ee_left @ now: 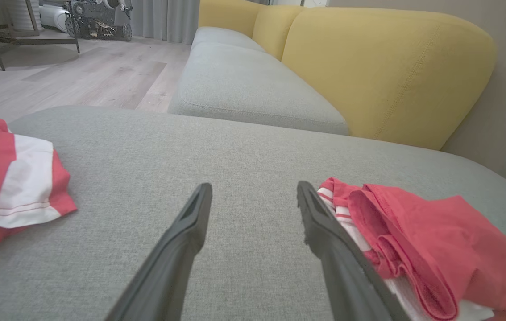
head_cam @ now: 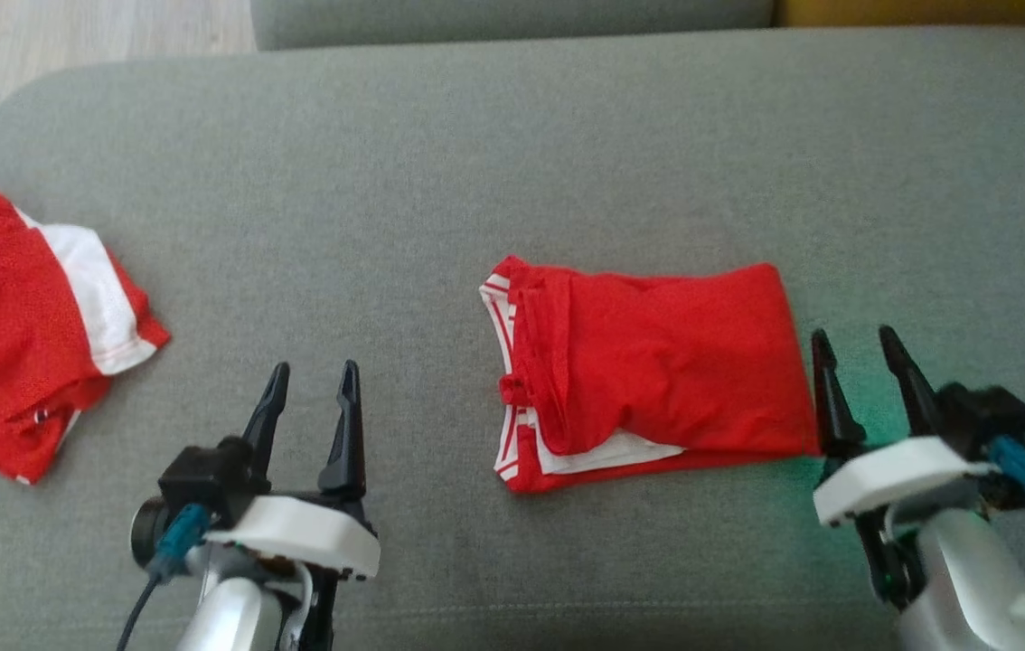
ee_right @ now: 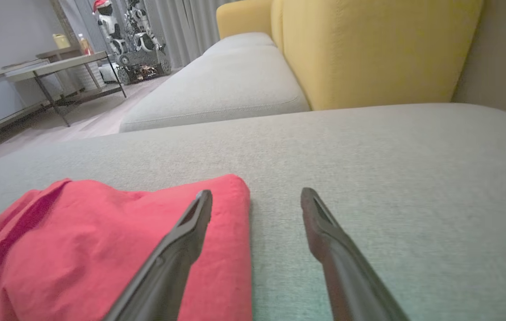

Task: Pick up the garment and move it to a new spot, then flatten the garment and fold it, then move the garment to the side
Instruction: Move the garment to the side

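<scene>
Garment (head_cam: 657, 371) folded | grey cushion (head_cam: 476, 163) | yellow backrest (ee_left: 382, 67) | wood floor (ee_left: 79, 76)

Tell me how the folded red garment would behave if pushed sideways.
The folded red garment looks soft and wrinkled, so it would probably bunch rather than slide whole. Its stacked layers at the striped edge may splay apart.

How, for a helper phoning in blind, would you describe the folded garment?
On the grey cushion, look right of centre, beside the right gripper. The folded garment is a flat red rectangle, white stripes at its left end; the other garment, far left, is crumpled with a broad white band.
</scene>
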Controlling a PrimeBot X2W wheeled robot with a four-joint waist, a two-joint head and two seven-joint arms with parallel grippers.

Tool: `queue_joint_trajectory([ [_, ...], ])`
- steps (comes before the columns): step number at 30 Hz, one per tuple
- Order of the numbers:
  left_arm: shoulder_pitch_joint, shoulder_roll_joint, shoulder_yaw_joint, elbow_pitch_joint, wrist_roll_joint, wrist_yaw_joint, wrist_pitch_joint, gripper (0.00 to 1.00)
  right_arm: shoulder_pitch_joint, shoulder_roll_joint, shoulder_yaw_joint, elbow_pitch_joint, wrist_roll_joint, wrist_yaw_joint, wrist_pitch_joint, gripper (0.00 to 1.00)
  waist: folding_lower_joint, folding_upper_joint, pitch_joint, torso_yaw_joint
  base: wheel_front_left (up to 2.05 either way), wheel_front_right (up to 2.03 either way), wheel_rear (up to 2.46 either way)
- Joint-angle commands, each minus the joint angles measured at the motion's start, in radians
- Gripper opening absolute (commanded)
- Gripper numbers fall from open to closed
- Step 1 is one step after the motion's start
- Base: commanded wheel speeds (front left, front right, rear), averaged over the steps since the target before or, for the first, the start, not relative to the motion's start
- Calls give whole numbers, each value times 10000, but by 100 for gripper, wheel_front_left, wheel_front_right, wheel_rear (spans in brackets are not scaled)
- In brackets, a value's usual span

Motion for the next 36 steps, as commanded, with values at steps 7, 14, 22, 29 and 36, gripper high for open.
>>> queue_joint_trajectory([
  [7, -972, 28, 65, -233, 144, 18, -122, 100, -1362, 11, 482, 1183, 692, -7, 272, 100, 0, 0, 738, 349, 0, 0, 0],
  [14, -1105, 28, -25, -153, 138, 41, -122, 100, -1794, 61, 835, 2269, 1472, -7, 498, 100, 0, 0, 855, 516, 0, 0, 0],
  [22, -1093, 28, 79, -124, 174, 77, -122, 100, -2399, -597, 1693, 2636, 801, -7, -73, 0, 0, 0, 763, 410, 0, 0, 0],
  [29, -1235, 28, 84, -244, 213, 65, -122, 100, -3171, -1381, 2300, 1856, -312, -7, -228, 0, 0, 0, 900, -54, 0, 0, 0],
  [36, -1885, 28, 34, -425, 391, -13, -122, 100, -4529, -2989, 2701, 1507, 440, -7, 581, 0, 0, 0, 1732, -521, 0, 0, 0],
])
